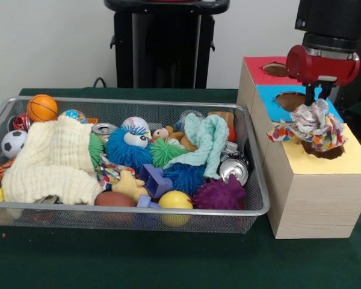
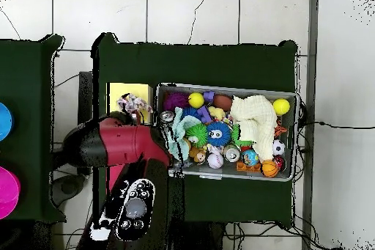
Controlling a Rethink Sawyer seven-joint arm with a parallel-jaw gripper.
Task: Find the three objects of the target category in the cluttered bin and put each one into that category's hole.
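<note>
My gripper (image 1: 317, 98) hangs over the right end of the pale wood-grain box (image 1: 313, 205). It is shut on a white wrinkly wad with red, blue and yellow patches (image 1: 313, 125). The wad hangs just above the round hole with the yellow surround (image 1: 328, 154) and covers part of it. In the overhead view the wad (image 2: 134, 104) lies over the yellow surface (image 2: 117, 93), past the end of the red arm (image 2: 124, 144). The wire-mesh bin (image 1: 256, 208) is full of clutter. A similar printed scrap (image 1: 110, 174) peeks out under the blue furry ball (image 1: 127, 150).
The box also has a blue-surround hole (image 1: 290, 100) and a red-surround hole (image 1: 275, 69). The bin holds a cream cloth (image 1: 51, 162), a mint cloth (image 1: 207, 144), spiky balls, cans (image 1: 233, 170), small sports balls and yellow balls. The black pedestal (image 1: 162, 42) stands behind.
</note>
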